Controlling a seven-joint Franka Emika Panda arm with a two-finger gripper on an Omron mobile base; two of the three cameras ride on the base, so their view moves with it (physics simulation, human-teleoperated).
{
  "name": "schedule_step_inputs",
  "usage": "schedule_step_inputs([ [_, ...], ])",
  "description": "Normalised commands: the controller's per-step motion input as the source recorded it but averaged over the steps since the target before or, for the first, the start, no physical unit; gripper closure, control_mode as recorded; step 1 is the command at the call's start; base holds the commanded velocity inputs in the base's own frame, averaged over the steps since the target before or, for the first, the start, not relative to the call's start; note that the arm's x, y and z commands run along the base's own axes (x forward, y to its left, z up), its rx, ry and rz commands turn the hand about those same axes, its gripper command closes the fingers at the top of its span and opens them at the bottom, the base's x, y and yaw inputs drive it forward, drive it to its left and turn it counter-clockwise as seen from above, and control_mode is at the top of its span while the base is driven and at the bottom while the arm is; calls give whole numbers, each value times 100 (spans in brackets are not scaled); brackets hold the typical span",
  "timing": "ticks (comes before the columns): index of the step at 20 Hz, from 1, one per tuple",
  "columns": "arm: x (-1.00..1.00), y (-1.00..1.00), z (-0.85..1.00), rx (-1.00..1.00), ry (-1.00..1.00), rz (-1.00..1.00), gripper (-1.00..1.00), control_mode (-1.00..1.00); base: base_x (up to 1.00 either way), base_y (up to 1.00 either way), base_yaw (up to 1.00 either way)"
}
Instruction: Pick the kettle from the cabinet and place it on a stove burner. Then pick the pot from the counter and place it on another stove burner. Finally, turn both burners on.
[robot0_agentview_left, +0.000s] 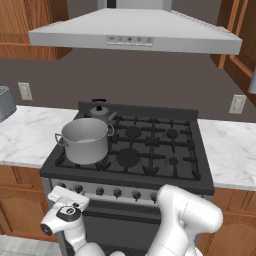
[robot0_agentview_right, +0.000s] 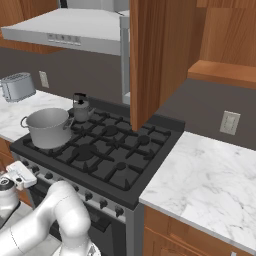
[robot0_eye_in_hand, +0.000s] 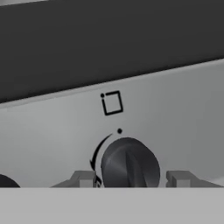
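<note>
The large grey pot (robot0_agentview_left: 85, 142) (robot0_agentview_right: 47, 127) stands on the front left stove burner. Behind it the small grey kettle (robot0_agentview_left: 101, 112) (robot0_agentview_right: 80, 107) sits on the back left burner. Bare burners (robot0_agentview_left: 128, 157) (robot0_agentview_right: 85, 150) lie to their right. My gripper (robot0_agentview_left: 65, 194) (robot0_agentview_right: 24, 174) (robot0_eye_in_hand: 131, 177) is low at the left end of the range's front panel. In the hand view its fingertips (robot0_eye_in_hand: 85, 178) stand on either side of a dark round knob (robot0_eye_in_hand: 130, 164), with small gaps showing, so it is open around the knob. A square burner mark (robot0_eye_in_hand: 112, 103) is printed above the knob.
A row of dark knobs (robot0_agentview_left: 117, 192) (robot0_agentview_right: 102, 204) runs along the range front. White marble counter (robot0_agentview_left: 25, 135) (robot0_agentview_right: 210, 175) flanks the stove, with a toaster (robot0_agentview_left: 5, 102) (robot0_agentview_right: 17, 86) at the far left. The range hood (robot0_agentview_left: 130, 32) hangs above, and the wooden cabinet (robot0_agentview_right: 155, 55) hangs at the right.
</note>
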Motion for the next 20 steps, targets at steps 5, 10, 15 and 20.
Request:
schedule_step_inputs([
  [5, -1, 0, 4, -48, 10, -2, 100, -100, 0, 0, 0],
  [10, 0, 5, 1, -28, 12, -3, 100, -100, 0, 0, 0],
  [15, -3, 0, 23, -44, 15, -17, 100, -100, 0, 0, 0],
  [20, 0, 0, 25, -53, 18, -16, 100, -100, 0, 0, 0],
])
